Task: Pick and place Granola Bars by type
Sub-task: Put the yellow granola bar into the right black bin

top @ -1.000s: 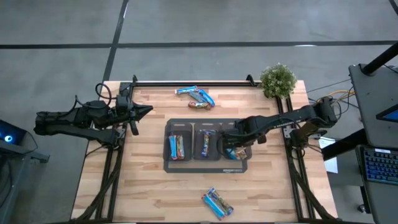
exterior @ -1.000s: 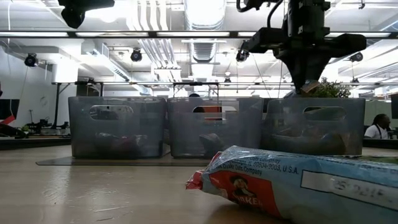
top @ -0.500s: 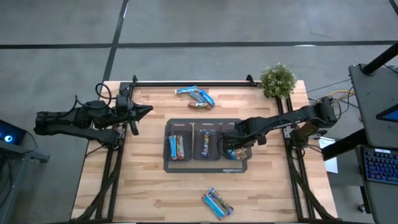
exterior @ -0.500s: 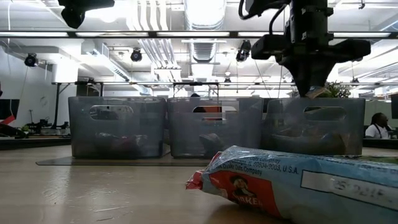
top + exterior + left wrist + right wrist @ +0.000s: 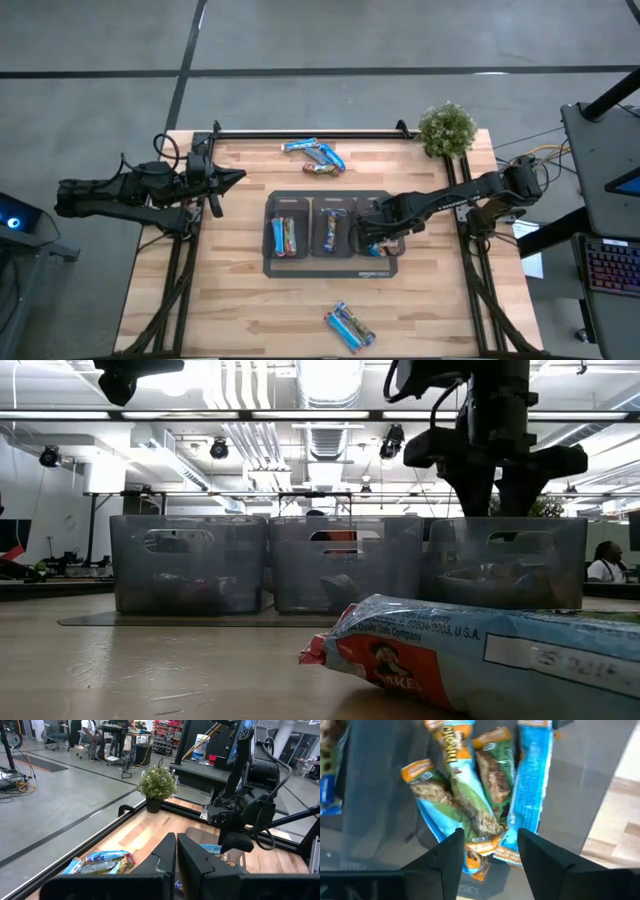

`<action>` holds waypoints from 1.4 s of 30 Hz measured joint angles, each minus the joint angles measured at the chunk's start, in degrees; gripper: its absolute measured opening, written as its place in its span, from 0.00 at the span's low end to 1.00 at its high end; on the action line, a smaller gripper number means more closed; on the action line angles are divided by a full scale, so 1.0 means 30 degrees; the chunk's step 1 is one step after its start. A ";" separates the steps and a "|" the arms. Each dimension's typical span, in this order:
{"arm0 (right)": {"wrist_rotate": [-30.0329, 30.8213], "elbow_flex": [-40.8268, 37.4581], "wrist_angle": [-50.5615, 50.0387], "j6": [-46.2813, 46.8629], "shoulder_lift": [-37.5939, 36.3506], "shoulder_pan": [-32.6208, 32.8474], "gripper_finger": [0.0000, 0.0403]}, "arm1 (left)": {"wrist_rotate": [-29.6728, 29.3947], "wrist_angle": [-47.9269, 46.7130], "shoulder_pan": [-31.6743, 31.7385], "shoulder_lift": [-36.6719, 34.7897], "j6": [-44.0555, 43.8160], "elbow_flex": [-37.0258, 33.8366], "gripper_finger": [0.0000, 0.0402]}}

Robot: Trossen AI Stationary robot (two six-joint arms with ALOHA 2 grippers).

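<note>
Right gripper [image 5: 487, 852] just opened, now empty — bar dropped into bin [image 5: 380, 232] beneath; I'll retract next. Left gripper [image 5: 176, 851] shut, parked.

Low view: the nearest bar [image 5: 480, 660] lies on the desk [image 5: 150, 670]. Its pale blue wrapper carries a red Quaker logo with the letters "QUAKER" partly legible. Above the logo runs small print, reading in part "Quaker Oats Company" and "U.S.A." A white date box on the same wrapper is too blurred to read.

Right wrist view: print on the wrappers [image 5: 470, 805] in the bin is not legible.

Other views: no readable text.
</note>
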 joint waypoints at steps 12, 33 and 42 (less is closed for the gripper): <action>0.0674 0.2969 0.0074 -0.6786 -0.0270 0.0006 0.36 | 0.0000 0.0175 0.0003 0.0000 0.0000 0.0000 0.00; 0.1086 0.4021 0.1988 -1.1725 -0.0270 -0.0001 0.35 | 0.0000 0.0146 0.0004 0.0000 0.0007 0.0000 0.00; 0.0890 0.4025 0.2022 -1.1758 -0.0396 0.0006 0.41 | 0.0000 0.0146 0.0004 0.0000 -0.0408 0.0000 0.00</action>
